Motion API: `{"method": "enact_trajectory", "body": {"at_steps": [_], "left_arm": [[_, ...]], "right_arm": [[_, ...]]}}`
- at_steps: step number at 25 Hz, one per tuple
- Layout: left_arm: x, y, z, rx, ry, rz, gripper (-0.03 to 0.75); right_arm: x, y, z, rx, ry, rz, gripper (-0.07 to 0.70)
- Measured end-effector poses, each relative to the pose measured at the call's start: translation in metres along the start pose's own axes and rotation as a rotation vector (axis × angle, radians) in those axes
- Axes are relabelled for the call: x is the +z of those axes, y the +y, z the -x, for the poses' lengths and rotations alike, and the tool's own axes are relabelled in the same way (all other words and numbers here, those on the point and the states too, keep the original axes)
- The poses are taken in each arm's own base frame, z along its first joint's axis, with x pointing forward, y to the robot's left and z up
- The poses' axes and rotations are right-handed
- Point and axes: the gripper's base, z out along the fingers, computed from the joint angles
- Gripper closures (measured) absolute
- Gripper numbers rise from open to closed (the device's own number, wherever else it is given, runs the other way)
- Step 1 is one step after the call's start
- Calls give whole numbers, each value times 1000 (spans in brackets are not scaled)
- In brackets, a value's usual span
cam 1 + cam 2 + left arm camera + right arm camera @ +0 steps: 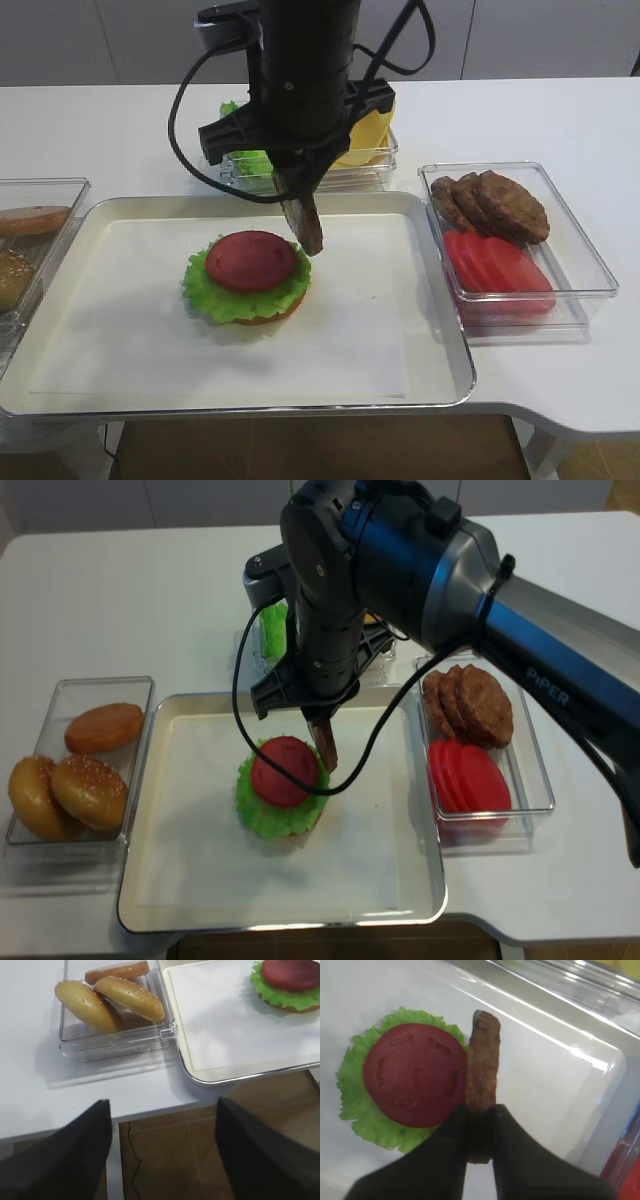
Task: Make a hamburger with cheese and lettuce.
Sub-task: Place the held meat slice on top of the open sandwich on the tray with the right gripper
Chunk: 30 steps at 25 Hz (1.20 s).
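Note:
The hamburger (250, 275) (283, 780) is a pile of a bun half, frilly lettuce (215, 297) (355, 1090) and a red tomato slice (415, 1075), on the tray's paper. My right gripper (480, 1112) (298, 190) is shut on a brown patty (483, 1065) (308, 225), held edge-on just over the pile's right rim. Cheese (375, 130) shows as yellow slices in the back box, mostly hidden by the arm. My left gripper (162, 1110) stands open and holds nothing, past the table's front edge; the pile (287, 980) lies far up to its right.
The metal tray (440, 300) fills the middle. A clear box (590, 270) at the right holds patties (495, 205) and tomato slices (500, 270). A box of buns (70, 770) (115, 1005) sits left. More green leaves (272, 630) lie in the back box.

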Motion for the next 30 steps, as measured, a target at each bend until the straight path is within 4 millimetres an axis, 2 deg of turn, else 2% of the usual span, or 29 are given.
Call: {"method": "enact_trajectory", "body": {"at_steps": [9,15,30], "left_arm": [[0,0,0,0,0,0,232],[0,0,0,0,0,0,232],[0,0,0,0,0,0,232]], "right_arm": [[-1,7,-2,-51,-19,-49,507],[-2,20,-6,-87,-32,-69,507],[2,20,-6,-59,-28,-78,507]]}}
